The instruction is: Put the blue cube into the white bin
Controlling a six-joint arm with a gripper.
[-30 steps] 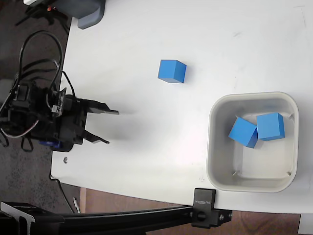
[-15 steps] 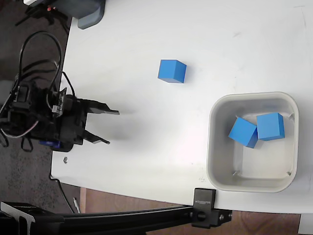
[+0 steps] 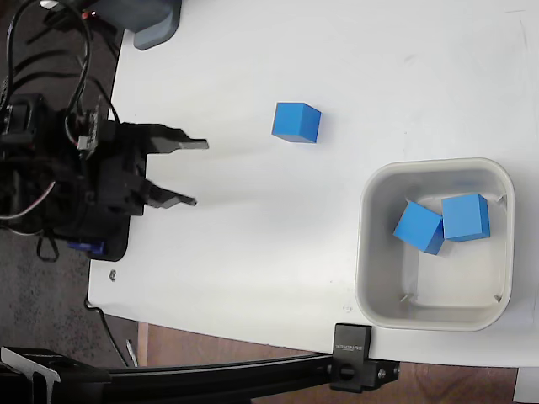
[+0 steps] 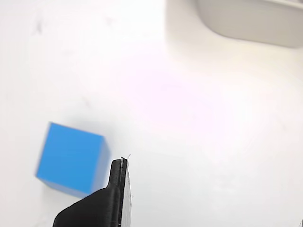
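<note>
Fixed view first: the hand (image 3: 194, 172) sits at the left edge of the white table (image 3: 253, 50), its two dark fingers spread apart with nothing between them, tips pointing right across the surface. Out ahead of it and a touch toward the upper finger lies the blue cube (image 3: 296, 123), alone on the table, well apart from the fingertips. Farther ahead and off to the lower-finger side is the white bin (image 3: 435, 316), and there are two more blue cubes in it, one (image 3: 418, 226) tilted against the other (image 3: 465, 217), touching near the bin's upper half. A black clamp (image 3: 352, 369) grips the table's near edge just below the bin.

Over to the wrist view: one dark finger (image 4: 113, 198) rises from the bottom edge, and the second is out of frame. The blue cube (image 4: 71, 158) is just beside that finger on its left, clear of it, flat on the table. The white bin's (image 4: 251, 21) rim peeks in at the top right, far ahead.

How will it handle? The cube looks light and rigid, with matte faces that should give decent friction and nothing fragile about it. The sensible hold is across two opposite flat side faces, fingers square to them and centred, avoiding the sharp edges, where a pinch could twist it loose.
</note>
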